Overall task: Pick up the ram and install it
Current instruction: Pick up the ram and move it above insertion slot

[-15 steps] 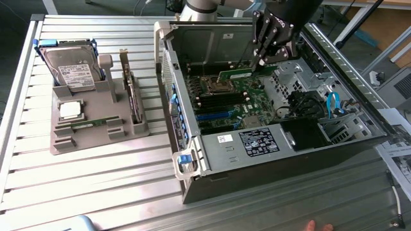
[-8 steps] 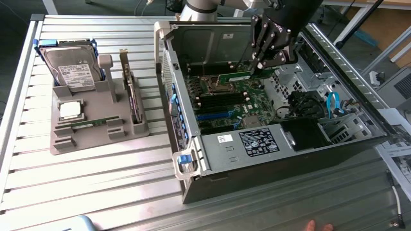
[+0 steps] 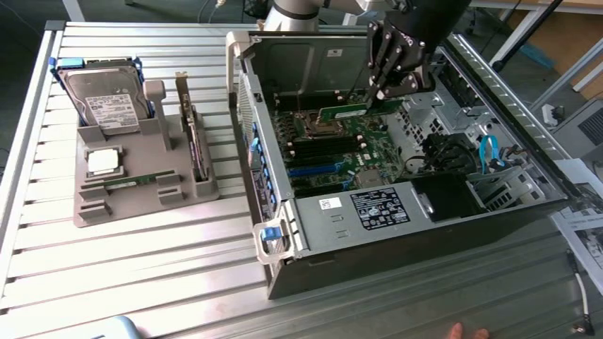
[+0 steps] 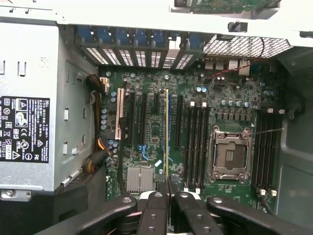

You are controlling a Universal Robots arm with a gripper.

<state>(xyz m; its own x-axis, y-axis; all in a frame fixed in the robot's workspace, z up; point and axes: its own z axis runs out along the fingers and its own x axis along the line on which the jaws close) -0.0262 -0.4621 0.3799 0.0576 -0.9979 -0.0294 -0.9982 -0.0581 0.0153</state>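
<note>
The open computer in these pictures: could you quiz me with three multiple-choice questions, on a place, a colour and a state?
1. Where is the ram? A on the grey stand; B above the motherboard, inside the computer case; C on the hard drive.
2. What colour is the ram? A green; B red; C white.
3. How is the gripper? A open and empty; B shut on the ram; C lying on the table.
Answers: 1 B, it hangs over the board inside the case; 2 A, a green strip in the exterior view; 3 B, it pinches the strip's upper edge.
</note>
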